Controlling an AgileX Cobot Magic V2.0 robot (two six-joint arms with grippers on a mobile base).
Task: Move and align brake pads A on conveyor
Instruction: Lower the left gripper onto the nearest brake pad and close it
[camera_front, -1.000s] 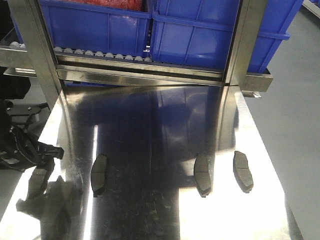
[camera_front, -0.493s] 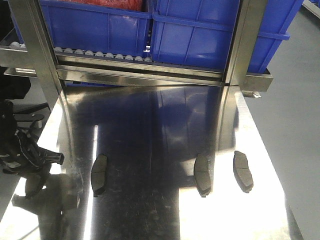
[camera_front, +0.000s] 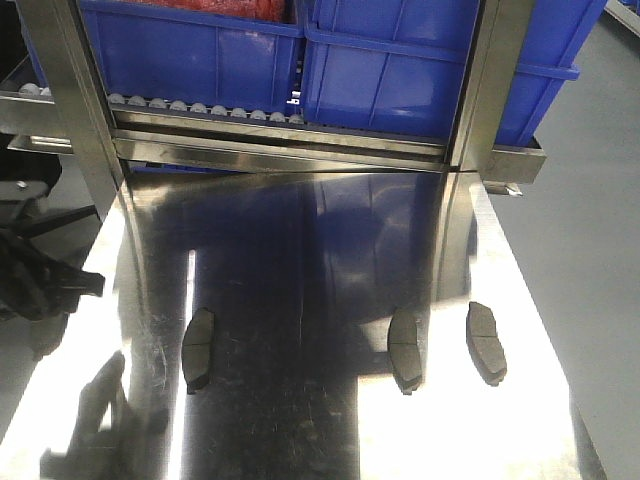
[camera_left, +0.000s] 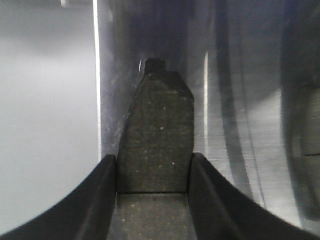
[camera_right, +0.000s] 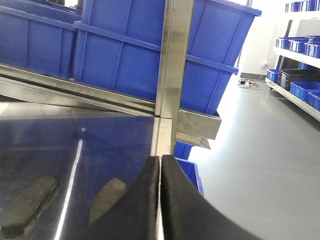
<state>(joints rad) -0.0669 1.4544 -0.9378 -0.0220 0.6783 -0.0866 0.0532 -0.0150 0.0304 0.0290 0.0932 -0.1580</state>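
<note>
Swinging outward from where it was working a second ago, the left arm (camera_front: 40, 285) is now hanging off the left edge of the steel table (camera_front: 300, 240), and the pad that was lying under it is no longer showing there. The left gripper (camera_left: 152, 167) is pinching the held brake pad (camera_left: 160, 125), its jaws parted only by the pad's width, and most of the pad is jutting past the fingertips. The near-left pad (camera_front: 198, 348), the middle-right pad (camera_front: 405, 347) and the far-right pad (camera_front: 485, 342) are resting on the table, well apart from that arm. The right gripper (camera_right: 160, 162) is idling with its jaws pressed together on nothing. The conveyor is not appearing in any view. With so much overhang, the held pad is probably risking a pivot or slip during a fast swing. It could also be landing crooked on the belt, spoiling the alignment.
</note>
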